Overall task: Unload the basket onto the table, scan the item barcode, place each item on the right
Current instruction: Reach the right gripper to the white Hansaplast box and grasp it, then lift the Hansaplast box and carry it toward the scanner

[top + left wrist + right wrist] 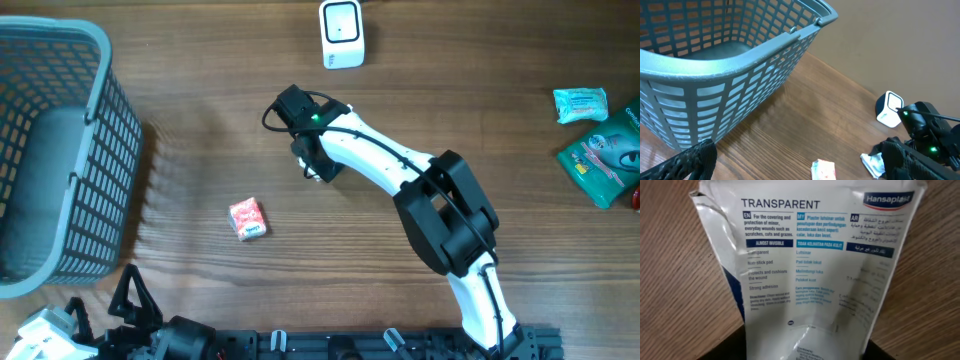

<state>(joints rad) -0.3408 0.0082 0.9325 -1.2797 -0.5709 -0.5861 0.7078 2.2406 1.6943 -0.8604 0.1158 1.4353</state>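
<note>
My right gripper point(316, 163) is closing around a white Hansaplast plaster pouch point(810, 265), not yet held, on the table in the middle. In the right wrist view the pouch's printed text side fills the frame, and its lower end sits between my dark fingers point(725, 350). I see no barcode on that side. The white scanner point(342, 33) stands at the far edge, beyond the pouch. In the left wrist view the pouch point(872, 164) shows as a white scrap by the right arm. My left gripper point(130, 300) is open at the near left and holds nothing.
A grey mesh basket point(105, 130) fills the left side. A small red and white packet point(247, 218) lies on the wood between the basket and the right arm. Green and teal packets point(600, 150) lie at the right edge.
</note>
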